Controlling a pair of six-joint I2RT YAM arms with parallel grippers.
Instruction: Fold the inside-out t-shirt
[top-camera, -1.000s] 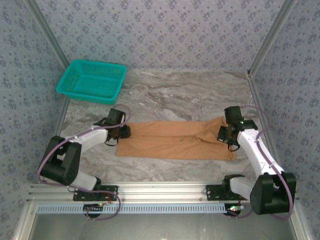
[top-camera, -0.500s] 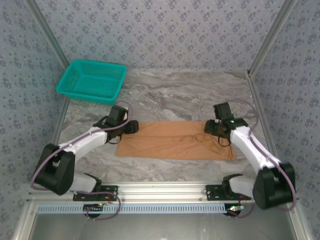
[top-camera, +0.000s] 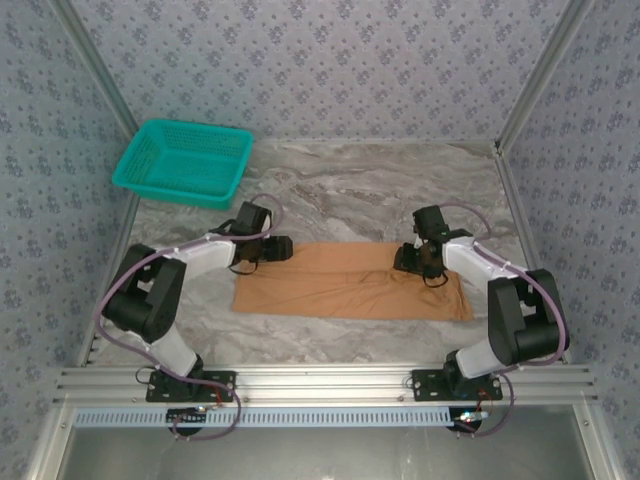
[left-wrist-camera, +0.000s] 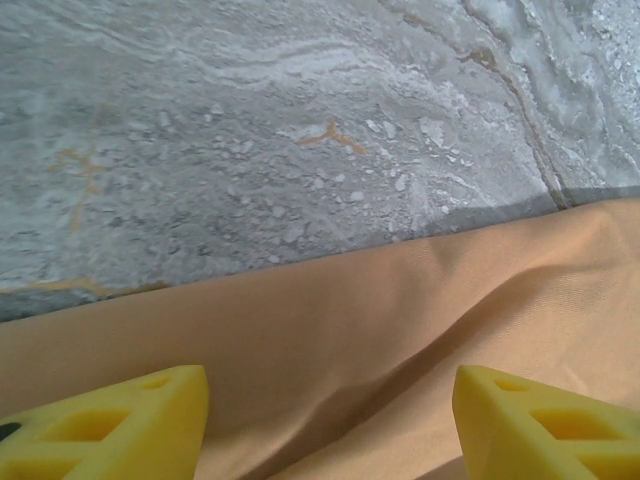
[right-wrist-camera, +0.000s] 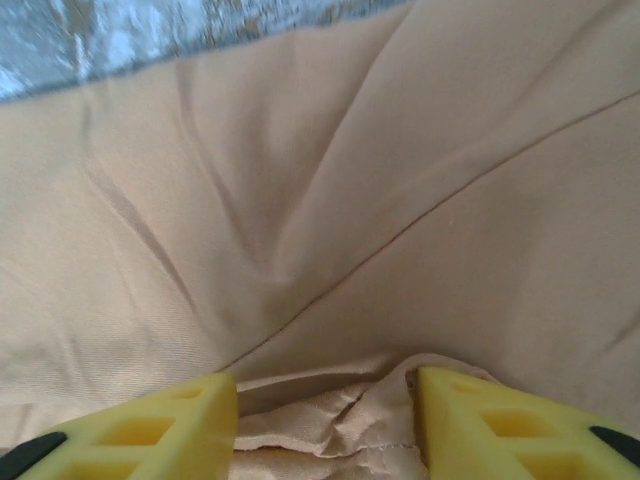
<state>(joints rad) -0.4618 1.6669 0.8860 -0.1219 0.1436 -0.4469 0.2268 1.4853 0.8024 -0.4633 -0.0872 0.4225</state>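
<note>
The orange-tan inside-out t-shirt (top-camera: 340, 285) lies folded into a long flat strip across the middle of the marble table. My left gripper (top-camera: 280, 248) sits at the strip's far left edge. In the left wrist view it (left-wrist-camera: 325, 430) is open, its yellow fingertips (left-wrist-camera: 110, 425) wide apart just above smooth cloth (left-wrist-camera: 400, 320) near the shirt's edge. My right gripper (top-camera: 405, 262) is over the strip's right part. In the right wrist view it (right-wrist-camera: 325, 430) is open, with a crumpled hem (right-wrist-camera: 320, 430) lying between its fingers and creased cloth (right-wrist-camera: 300, 200) beyond.
A teal mesh basket (top-camera: 185, 160) stands at the far left corner of the table. Bare marble (top-camera: 350, 190) stretches beyond the shirt to the back wall. Patterned walls close in both sides, and an aluminium rail (top-camera: 320, 385) runs along the near edge.
Both grippers opened and let go of the shirt's ends. The left one then moved right and the right one moved left, both toward the far edge of the strip.
</note>
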